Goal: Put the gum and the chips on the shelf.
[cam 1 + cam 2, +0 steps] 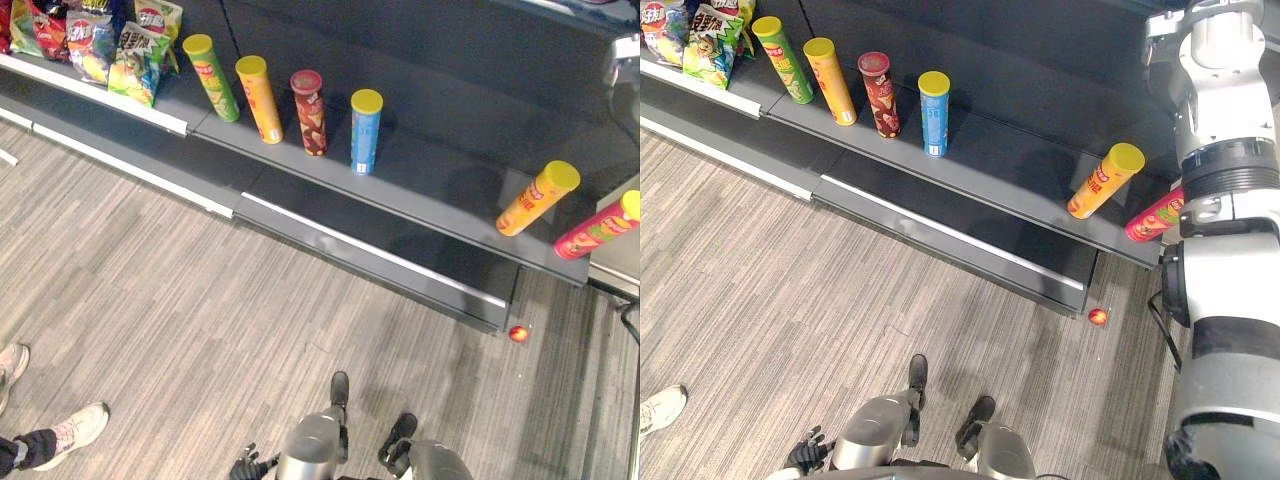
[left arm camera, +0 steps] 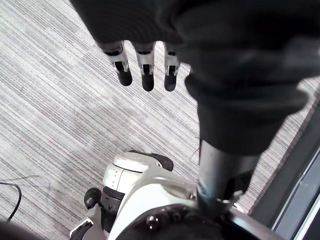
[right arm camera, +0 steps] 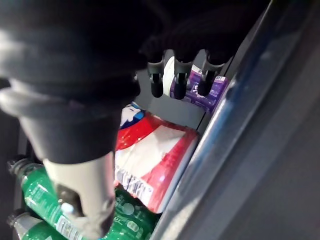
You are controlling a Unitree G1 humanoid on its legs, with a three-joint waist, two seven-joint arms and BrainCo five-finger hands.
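Observation:
Several chip tubes stand on the low dark shelf (image 1: 440,190): green (image 1: 212,77), orange (image 1: 259,98), dark red (image 1: 309,112) and blue (image 1: 365,131) in a row. Further right are an orange tube (image 1: 538,198) and a pink one (image 1: 598,226). My right arm (image 1: 1230,200) reaches up at the right. My right hand (image 3: 178,80) is open and holds nothing. Its fingertips hang over a purple pack (image 3: 212,92) and a red and white pack (image 3: 155,155). My left hand (image 2: 146,70) hangs open over the carpet, low by my side (image 1: 245,465).
Chip bags (image 1: 135,60) fill the shelf's far left. A small red round thing (image 1: 518,333) lies on the carpet by the shelf's base. Green bottles (image 3: 40,205) lie below the red and white pack. A person's shoes (image 1: 75,432) stand at the lower left.

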